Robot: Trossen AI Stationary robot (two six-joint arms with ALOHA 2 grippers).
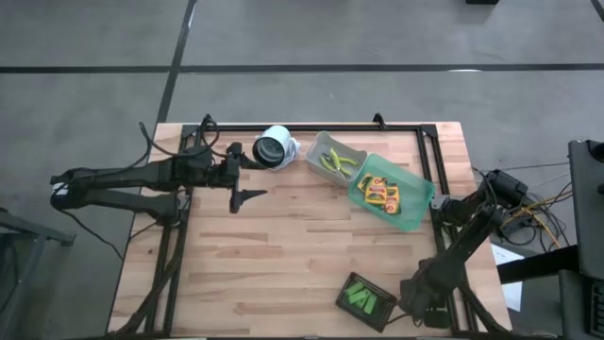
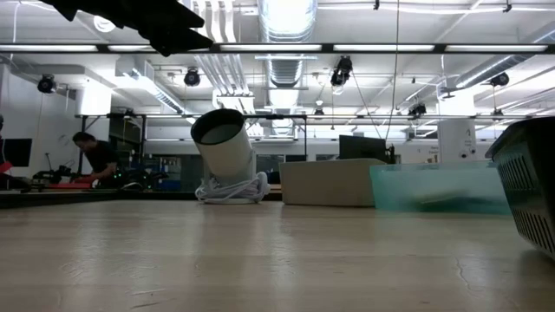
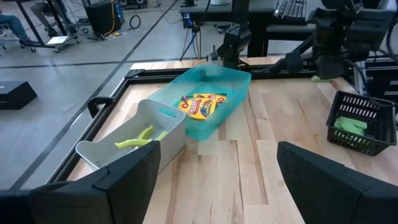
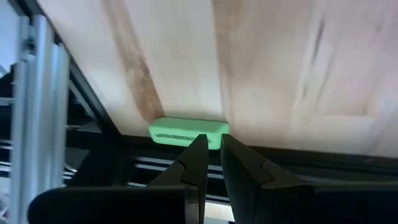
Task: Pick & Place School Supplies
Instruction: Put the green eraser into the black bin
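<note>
The left gripper (image 1: pixel 247 179) hangs in the upper left of the high view, above the table (image 1: pixel 283 255), its jaws wide open and empty. The right gripper (image 4: pixel 211 146) sits low at the table's lower right edge, jaws nearly closed by the end of a green block (image 4: pixel 186 132) at the table's rim; whether they touch it I cannot tell. Yellow packs (image 1: pixel 382 193) lie in the green bin (image 1: pixel 415 212) at upper centre-right, yellow-handled tools (image 1: pixel 338 162) in the grey bin (image 1: pixel 316 151) beside it. More green blocks (image 1: pixel 363 298) rest in the dark tray (image 1: pixel 345 288) near the bottom. A white camera (image 1: pixel 274 148) stands left of the bins
</note>
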